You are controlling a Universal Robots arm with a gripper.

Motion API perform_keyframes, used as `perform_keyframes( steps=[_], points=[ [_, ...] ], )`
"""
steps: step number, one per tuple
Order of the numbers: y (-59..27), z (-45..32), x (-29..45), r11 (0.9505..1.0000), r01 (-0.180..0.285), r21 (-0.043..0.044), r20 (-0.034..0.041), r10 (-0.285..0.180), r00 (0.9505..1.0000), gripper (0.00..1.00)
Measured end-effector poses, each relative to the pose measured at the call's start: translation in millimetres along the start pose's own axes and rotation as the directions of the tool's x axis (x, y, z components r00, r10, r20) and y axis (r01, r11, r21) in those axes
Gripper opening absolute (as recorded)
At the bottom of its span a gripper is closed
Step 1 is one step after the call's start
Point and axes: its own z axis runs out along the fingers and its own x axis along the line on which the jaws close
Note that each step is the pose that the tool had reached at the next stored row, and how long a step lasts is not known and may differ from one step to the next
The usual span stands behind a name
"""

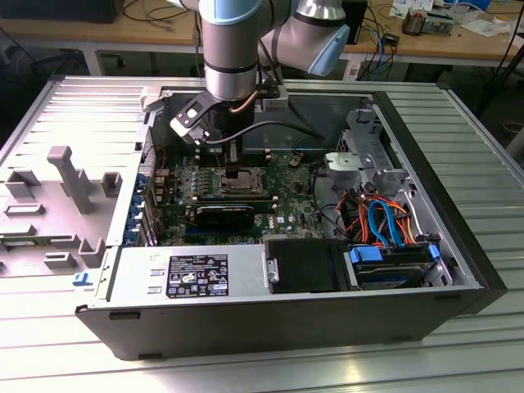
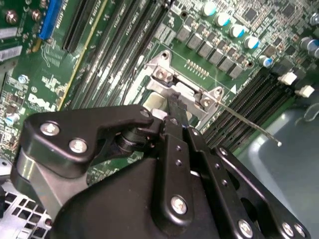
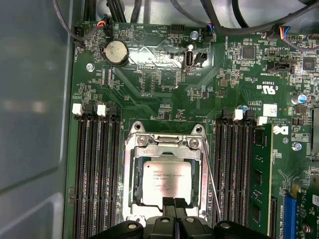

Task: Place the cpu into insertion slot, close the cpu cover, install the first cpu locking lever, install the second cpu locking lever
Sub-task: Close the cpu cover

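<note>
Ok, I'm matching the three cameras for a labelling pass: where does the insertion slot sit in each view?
Exterior view: insertion slot on the green motherboard, directly beneath the pincer.
First wrist view: slot between two banks of black memory slots, pincer at its edge.
Second wrist view: silver rim just beyond the pincer.
Shared landmark: the pincer.

The table (image 1: 467, 139) is made of silver aluminium profiles with long grooves. Light from above lays pale, bright bands on it, strongest near the front edge. On the exterior view's left, a grey plastic fixture (image 1: 72, 176) stands on this surface. Behind the table runs a wooden bench (image 1: 90, 34), which carries black cables (image 1: 155, 11) and some white papers (image 1: 489, 24). The space under the bench is dark.
</note>
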Motion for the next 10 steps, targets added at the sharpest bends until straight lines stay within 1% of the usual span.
perform_keyframes(
  steps=[10],
  points=[
    [0.0, 1.3, 0.0, 1.0, 0.0, 0.0, -0.0001, 0.0, 1.0, 0.11]
  ],
)
